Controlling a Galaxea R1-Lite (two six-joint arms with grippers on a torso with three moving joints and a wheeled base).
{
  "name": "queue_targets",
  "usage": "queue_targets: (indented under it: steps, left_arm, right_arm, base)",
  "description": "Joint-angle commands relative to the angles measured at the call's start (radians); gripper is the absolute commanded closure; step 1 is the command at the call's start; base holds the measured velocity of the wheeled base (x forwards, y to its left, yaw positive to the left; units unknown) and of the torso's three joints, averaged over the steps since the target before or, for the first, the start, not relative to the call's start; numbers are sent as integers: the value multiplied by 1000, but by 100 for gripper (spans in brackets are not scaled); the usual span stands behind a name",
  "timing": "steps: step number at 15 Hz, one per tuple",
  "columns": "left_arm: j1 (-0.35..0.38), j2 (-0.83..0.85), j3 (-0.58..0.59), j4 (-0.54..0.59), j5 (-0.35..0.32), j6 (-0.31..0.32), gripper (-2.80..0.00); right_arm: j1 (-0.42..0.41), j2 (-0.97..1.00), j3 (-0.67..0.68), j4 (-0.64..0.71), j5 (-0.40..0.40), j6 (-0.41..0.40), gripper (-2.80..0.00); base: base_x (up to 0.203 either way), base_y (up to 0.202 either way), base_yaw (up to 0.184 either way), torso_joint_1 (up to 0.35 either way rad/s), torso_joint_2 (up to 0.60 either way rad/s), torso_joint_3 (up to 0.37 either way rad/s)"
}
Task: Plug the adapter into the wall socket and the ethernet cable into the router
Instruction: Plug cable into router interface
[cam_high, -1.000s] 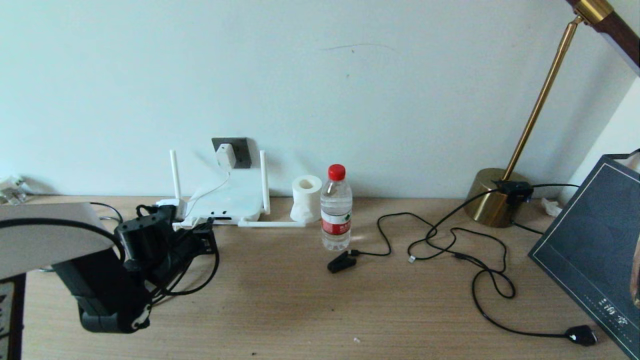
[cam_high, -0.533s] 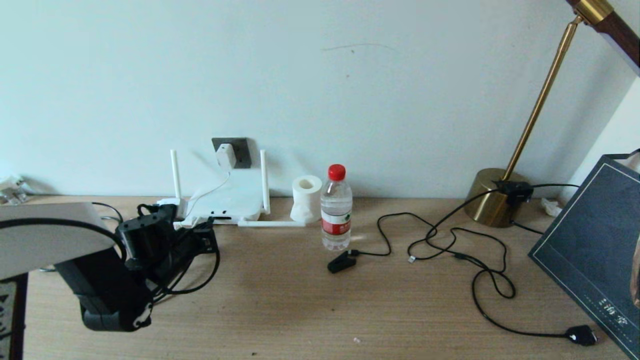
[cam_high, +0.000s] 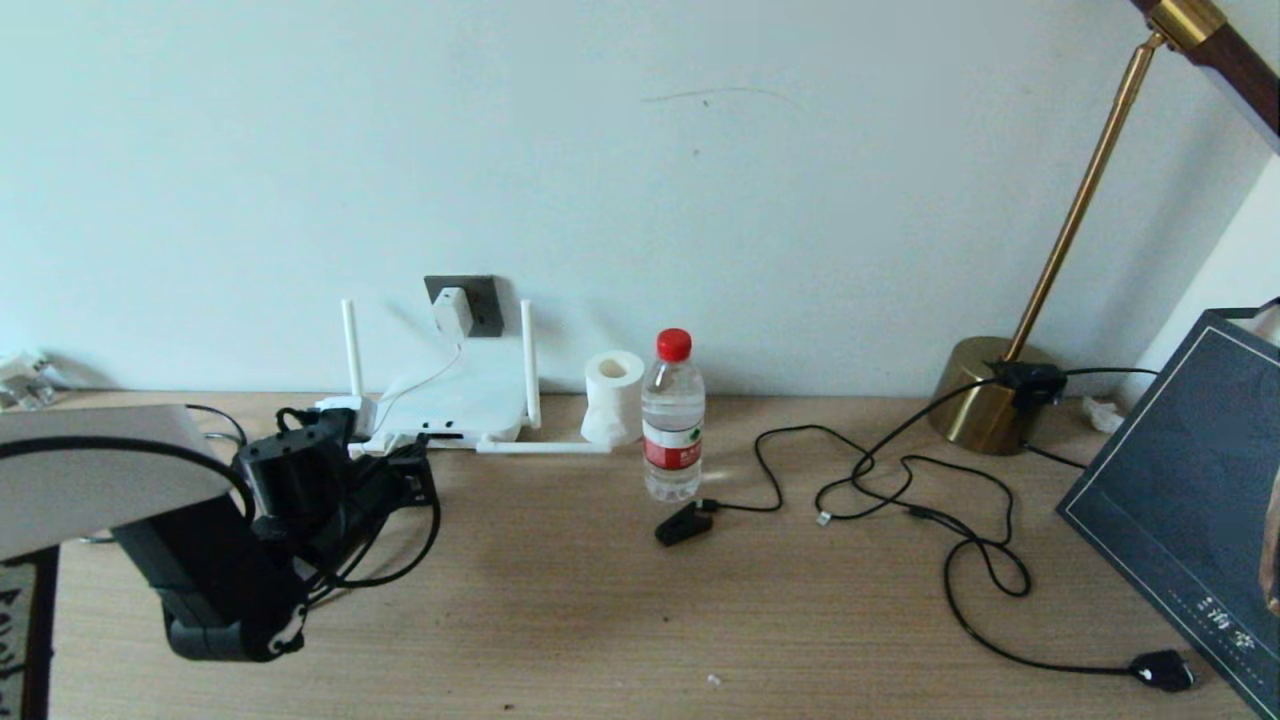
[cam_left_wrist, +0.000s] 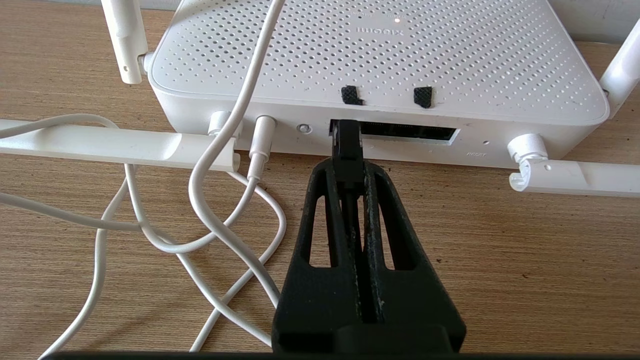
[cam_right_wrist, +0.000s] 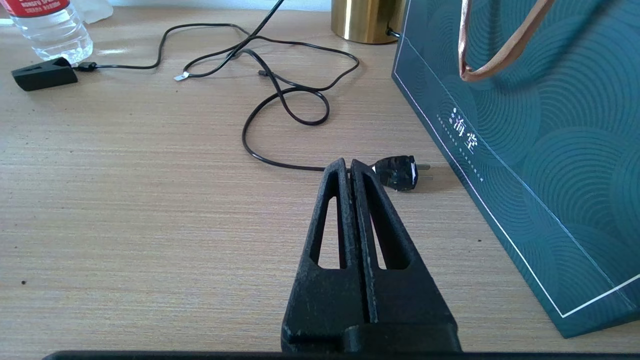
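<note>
Adapter (cam_high: 451, 311) sits in the wall socket (cam_high: 478, 303), so we are on the second step: our left pincer (cam_left_wrist: 346, 150), clamped on the ethernet cable (cam_left_wrist: 345, 142), has the connector at the router (cam_left_wrist: 380, 55) port slot. Next we judge a straight push home; our right pincer (cam_right_wrist: 349, 167) hangs closed and empty over the counter (cam_right_wrist: 125, 200).

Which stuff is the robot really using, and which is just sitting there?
Using: left gripper, ethernet cable, router, adapter, wall socket.
Just sitting: water bottle, tissue roll, lamp, black plug, bag.
</note>
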Motion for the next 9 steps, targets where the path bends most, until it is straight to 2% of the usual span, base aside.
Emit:
queue_targets:
  steps: [1, 9]
  left_arm:
    - [0, 1, 0, -8, 0, 0, 0]
    - [0, 5, -8, -8, 0, 0, 0]
  right_arm:
    - [1, 1, 0, 0, 0, 0, 0]
    - [0, 1, 0, 0, 0, 0, 0]
  base:
    - [0, 0, 0, 0, 0, 0]
    - [0, 0, 0, 0, 0, 0]
